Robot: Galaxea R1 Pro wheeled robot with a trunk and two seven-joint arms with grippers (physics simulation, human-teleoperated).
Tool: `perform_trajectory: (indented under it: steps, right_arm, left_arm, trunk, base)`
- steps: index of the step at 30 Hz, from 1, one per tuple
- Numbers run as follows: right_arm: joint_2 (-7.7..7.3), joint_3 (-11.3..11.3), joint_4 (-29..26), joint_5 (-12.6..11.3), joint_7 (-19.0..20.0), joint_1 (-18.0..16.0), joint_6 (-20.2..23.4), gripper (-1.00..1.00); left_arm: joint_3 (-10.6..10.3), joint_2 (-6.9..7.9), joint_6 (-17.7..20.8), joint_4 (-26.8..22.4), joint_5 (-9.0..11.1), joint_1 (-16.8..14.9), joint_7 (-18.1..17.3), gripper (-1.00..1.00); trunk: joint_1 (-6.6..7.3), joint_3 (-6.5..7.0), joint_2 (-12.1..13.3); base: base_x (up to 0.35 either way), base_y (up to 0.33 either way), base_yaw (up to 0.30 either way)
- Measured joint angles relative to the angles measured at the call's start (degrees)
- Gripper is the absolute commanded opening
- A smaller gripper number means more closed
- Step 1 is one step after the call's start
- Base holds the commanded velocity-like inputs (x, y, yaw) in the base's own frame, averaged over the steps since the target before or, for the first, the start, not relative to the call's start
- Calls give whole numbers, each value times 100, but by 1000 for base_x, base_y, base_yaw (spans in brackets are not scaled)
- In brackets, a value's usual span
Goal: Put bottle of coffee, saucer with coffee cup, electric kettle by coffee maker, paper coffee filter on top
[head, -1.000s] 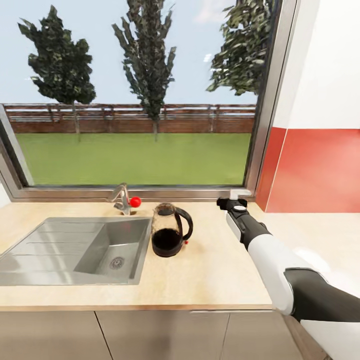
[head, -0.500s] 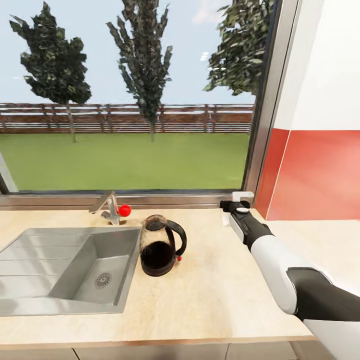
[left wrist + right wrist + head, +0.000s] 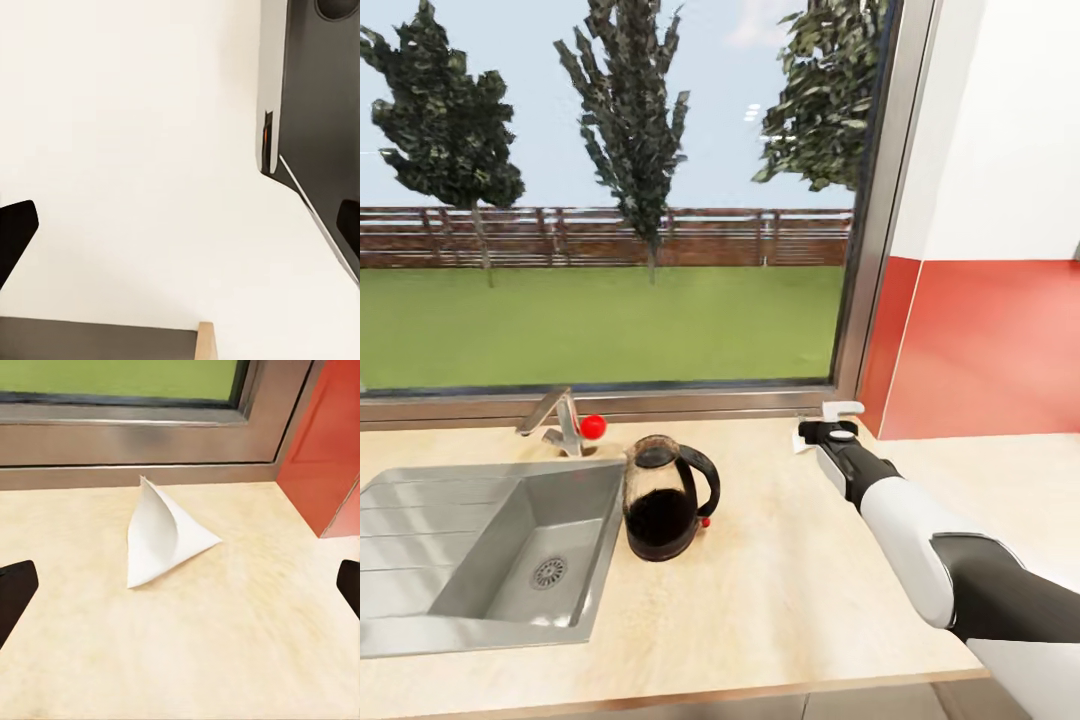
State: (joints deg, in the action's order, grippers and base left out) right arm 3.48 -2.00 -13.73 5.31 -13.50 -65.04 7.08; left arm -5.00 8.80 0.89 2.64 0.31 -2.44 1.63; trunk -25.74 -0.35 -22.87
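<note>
A white paper coffee filter [image 3: 161,536], folded into a cone, lies on the beige countertop [image 3: 790,560] close to the window frame. My right gripper [image 3: 180,592] is open and hovers just short of the filter, its dark fingertips [image 3: 15,594] wide apart on either side. In the head view the right gripper [image 3: 830,428] reaches to the counter's back right corner. A glass electric kettle [image 3: 660,497] with a black handle and dark contents stands beside the sink [image 3: 450,540]. My left gripper [image 3: 180,229] is open over a pale surface with nothing between its fingers.
A steel tap [image 3: 560,420] with a red knob sits behind the sink. The window [image 3: 610,200] runs along the counter's back. A red and white wall [image 3: 990,340] closes the right side. A dark panel [image 3: 322,97] stands near the left gripper.
The whole head picture has slid left, so the camera has moved. The kettle keeps its place by the sink, and the right arm stays stretched toward the back corner.
</note>
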Motion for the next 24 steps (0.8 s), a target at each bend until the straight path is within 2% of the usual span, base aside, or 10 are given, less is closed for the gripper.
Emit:
perform_trajectory:
  steps: [7,12,24]
  right_arm:
    - [-23,0,60,2,-1,0,-11,100]
    - [-72,7,90,8,13,8,-6,100]
    - [-71,2,85,-7,17,8,-6,100]
  left_arm:
    - [0,1,0,0,2,2,0,100]
    - [0,-9,0,-1,2,54,-14,100]
    - [0,-30,0,-8,2,65,-15,100]
  trunk:
    - [-2,0,1]
    - [-2,0,1]
    - [-2,0,1]
  base:
    - [179,0,0]
    - [4,0,0]
    - [0,0,0]
